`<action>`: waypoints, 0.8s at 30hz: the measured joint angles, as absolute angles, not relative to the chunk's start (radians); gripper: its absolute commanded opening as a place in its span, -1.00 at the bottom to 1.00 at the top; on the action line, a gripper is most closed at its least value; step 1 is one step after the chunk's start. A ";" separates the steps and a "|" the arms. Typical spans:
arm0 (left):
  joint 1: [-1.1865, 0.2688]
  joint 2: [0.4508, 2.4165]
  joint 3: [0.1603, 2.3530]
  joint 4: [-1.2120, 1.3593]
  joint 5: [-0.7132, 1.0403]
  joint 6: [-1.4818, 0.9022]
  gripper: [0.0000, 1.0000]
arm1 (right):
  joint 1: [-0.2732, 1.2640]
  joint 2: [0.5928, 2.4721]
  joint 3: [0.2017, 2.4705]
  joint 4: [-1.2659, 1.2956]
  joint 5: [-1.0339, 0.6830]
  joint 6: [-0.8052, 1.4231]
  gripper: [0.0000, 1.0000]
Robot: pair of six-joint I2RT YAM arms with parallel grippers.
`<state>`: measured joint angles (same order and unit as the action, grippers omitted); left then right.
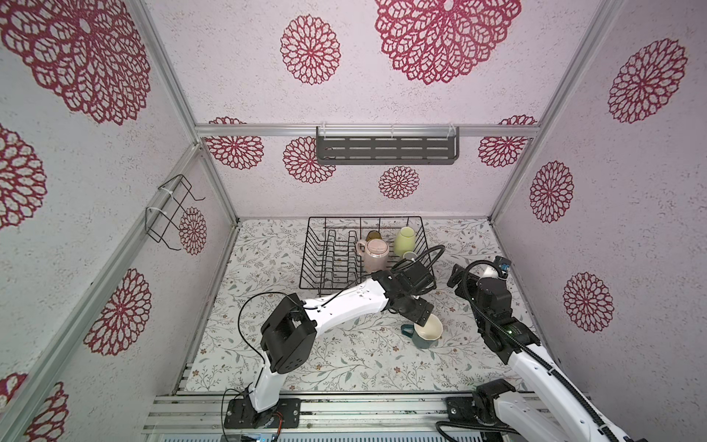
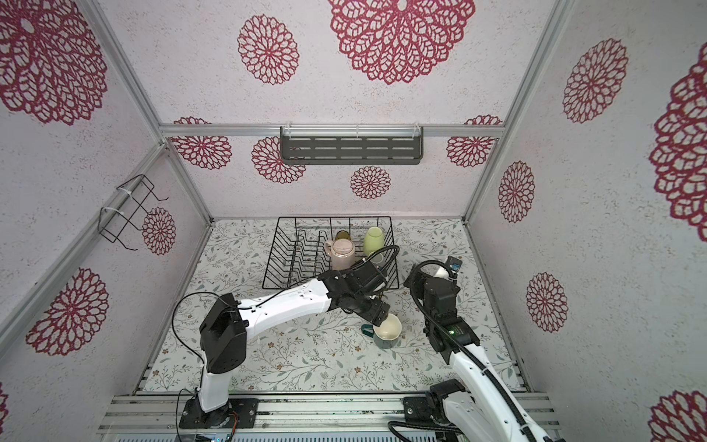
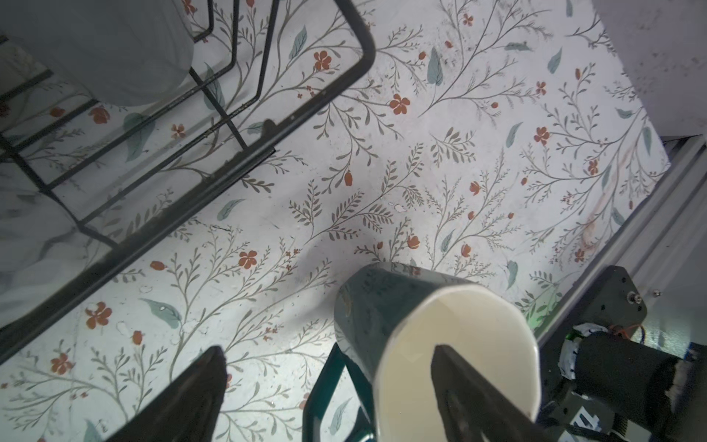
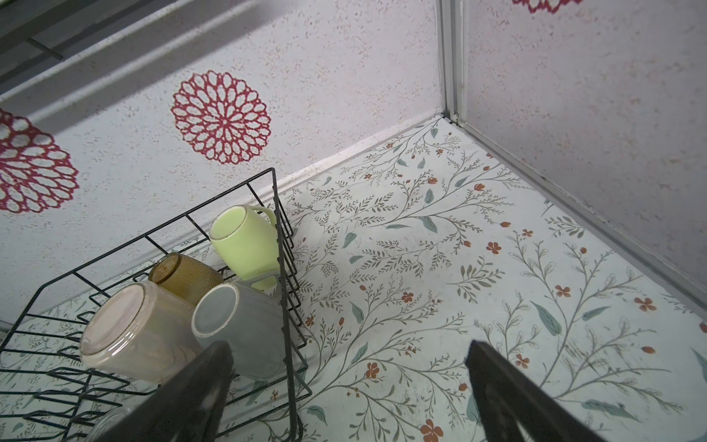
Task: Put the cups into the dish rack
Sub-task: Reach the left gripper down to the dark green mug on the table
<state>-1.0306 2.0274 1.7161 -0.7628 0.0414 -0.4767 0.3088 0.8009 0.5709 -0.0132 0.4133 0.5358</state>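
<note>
- In both top views, your left fingers (image 1: pixel 425 319) hang over a dark teal ceramic mug (image 1: pixel 424 338) with a cream inside. It stands mouth up on the floral-patterned counter (image 1: pixel 306 356). It is in front of the right front corner of the large black wire dish rack (image 1: pixel 344 217) and apart from it. Your right fingers (image 1: pixel 456 276) hover beside the rack's right wall.
- In the left wrist view, the left fingers are spread wide and grip nothing. One tip is over the mug's cream mouth. The other is out beyond the loop handle (image 3: pixel 325 379), so wall and handle both lie between them. The mug is empty. My judgement: shift to pinch the wall clear of the handle, close firmly, lift straight, then turn it bottom up over a free spot.
- In the right wrist view, the right fingers are wide and empty. Besides a clear glass, the rack holds four cups, all bottom up, crowded at its right end: a pearly pink mug (image 4: pixel 126 336), an amber ribbed glass (image 4: pixel 183 273), a grey tumbler (image 4: pixel 233 325) and a lime-yellow handled cup (image 4: pixel 245 245). Lower the teal mug gently, because that cluster is tight.
</note>
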 measured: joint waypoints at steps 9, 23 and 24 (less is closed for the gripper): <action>-1.031 2.047 1.704 -0.775 0.117 -0.475 0.36 | 0.283 0.778 0.562 -0.015 0.403 0.552 0.97; -1.028 2.094 1.700 -0.774 0.146 -0.482 -0.44 | 0.252 0.778 0.536 -0.012 0.349 0.599 0.97; -1.028 2.093 1.695 -0.767 0.149 -0.481 -0.54 | 0.251 0.778 0.533 -0.012 0.345 0.601 0.97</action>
